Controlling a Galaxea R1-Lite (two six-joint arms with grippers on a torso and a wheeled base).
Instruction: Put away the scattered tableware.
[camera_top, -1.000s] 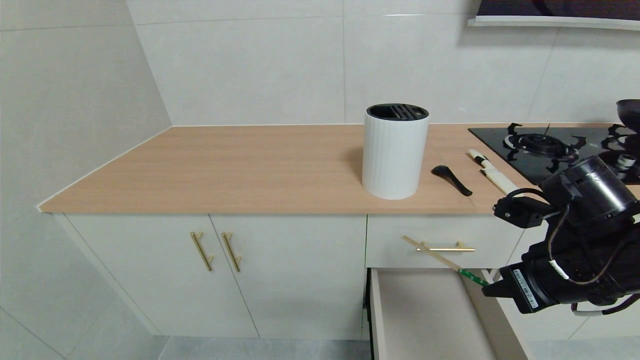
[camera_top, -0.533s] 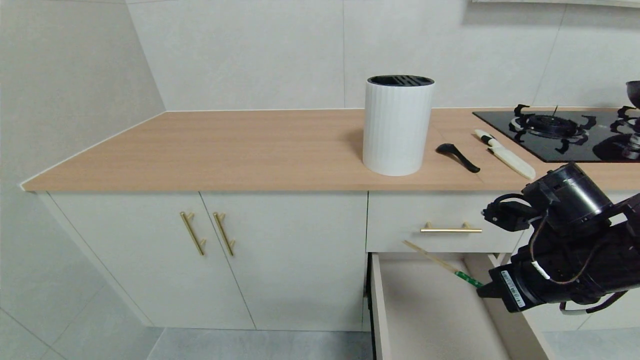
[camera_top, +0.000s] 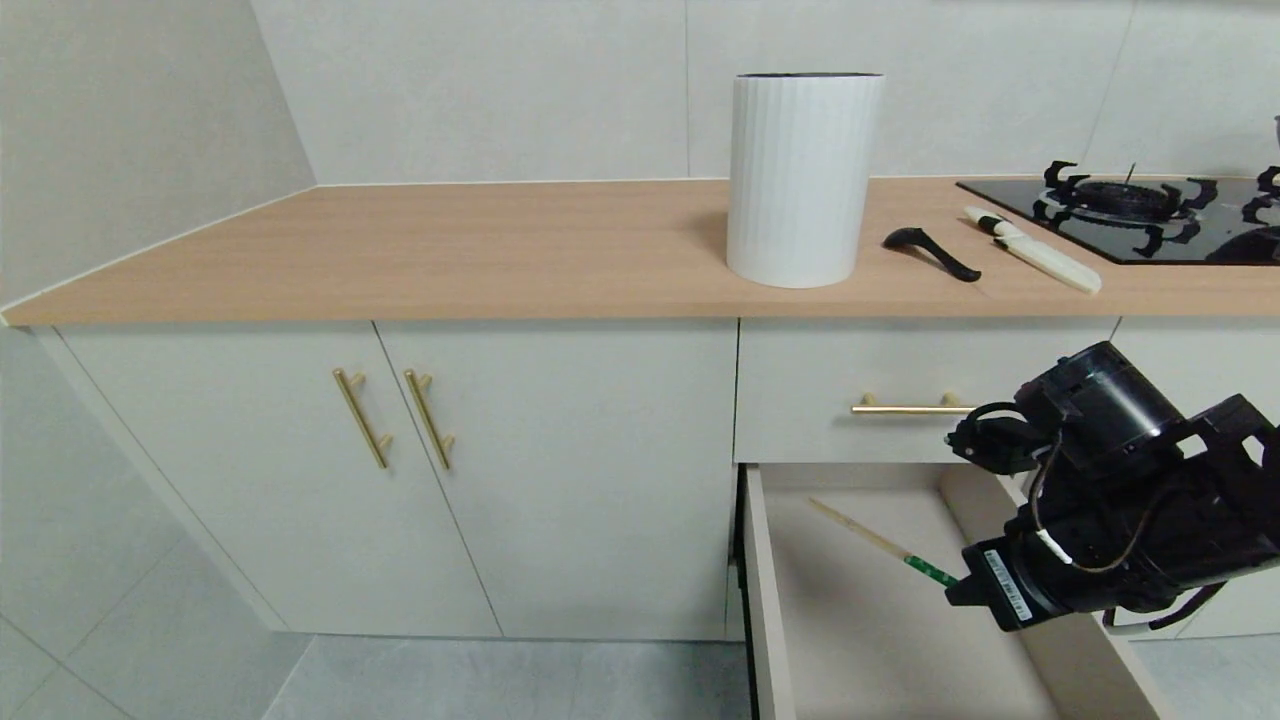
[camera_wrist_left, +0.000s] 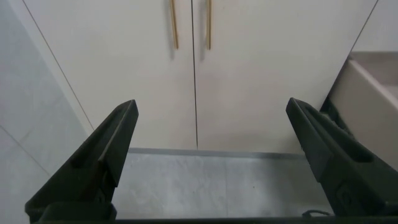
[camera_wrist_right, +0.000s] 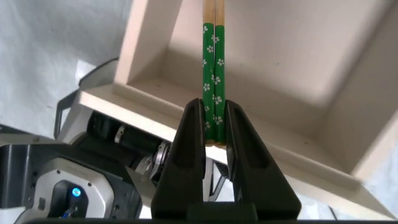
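The pair of chopsticks (camera_wrist_right: 211, 68) is pinched at its green patterned end by my right gripper (camera_top: 955, 582), clamped tight on the two sticks lying side by side. Their bare wooden tips slant out over the floor of the open drawer (camera_top: 765, 590); I cannot tell whether the tips touch it yet. To set them down well, I would drop the wrist until the sticks lie nearly flat and low inside the drawer. I would steer clear of its side wall and of the closed drawer front (camera_top: 830, 390) just above. Only then would I part the fingers, and only a little, so the pair neither bounces nor rolls apart. After that I would draw the arm straight out and up without brushing the rim. My left gripper (camera_wrist_left: 211, 111) hangs empty with its jaws wide apart, low in front of the cabinet doors (camera_wrist_left: 199, 68). Up on the counter (camera_top: 450, 250), a black spoon (camera_top: 928, 252) and a knife (camera_top: 1035, 263) lie between the white holder (camera_top: 803, 180) and the stove (camera_top: 1130, 215), waiting their turn.
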